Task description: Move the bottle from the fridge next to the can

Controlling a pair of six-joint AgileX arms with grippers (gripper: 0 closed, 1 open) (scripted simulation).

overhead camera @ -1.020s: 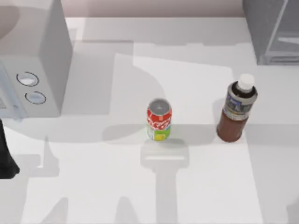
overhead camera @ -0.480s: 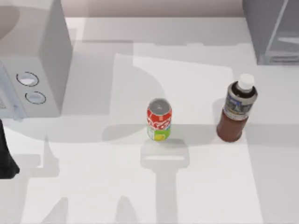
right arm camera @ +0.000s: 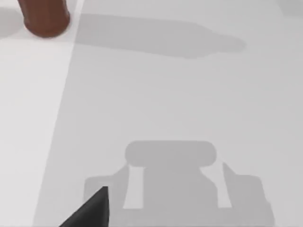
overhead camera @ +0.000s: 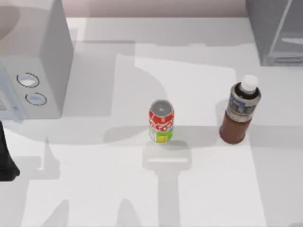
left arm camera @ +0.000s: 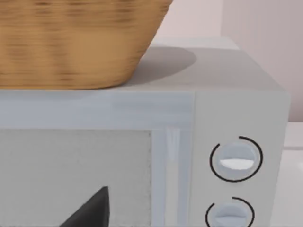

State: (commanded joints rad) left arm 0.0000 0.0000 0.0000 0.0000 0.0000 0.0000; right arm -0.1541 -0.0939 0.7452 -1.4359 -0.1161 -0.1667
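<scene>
Left arm (overhead camera: pixel 6 158) dark at the table's left edge, one claw fingertip (left arm camera: pixel 92 210) visible

microwave (overhead camera: pixel 33 61): light grey box w/ 2 round dials, table's left side
basket (left arm camera: pixel 71 42): woven, tan, sits on microwave top
table (overhead camera: pixel 142 189): white, shadowed

The white table (overhead camera: pixel 94 189) carries can (overhead camera: pixel 161 121), bottle (overhead camera: pixel 240 116), dialled box (overhead camera: pixel 33 61) and fridge (overhead camera: pixel 277 30).

fridge (overhead camera: pixel 277 30): cut by top-right edge | bottle (right arm camera: pixel 46 18): base only, rest cut | basket (left arm camera: pixel 78 42): top cut off
</scene>
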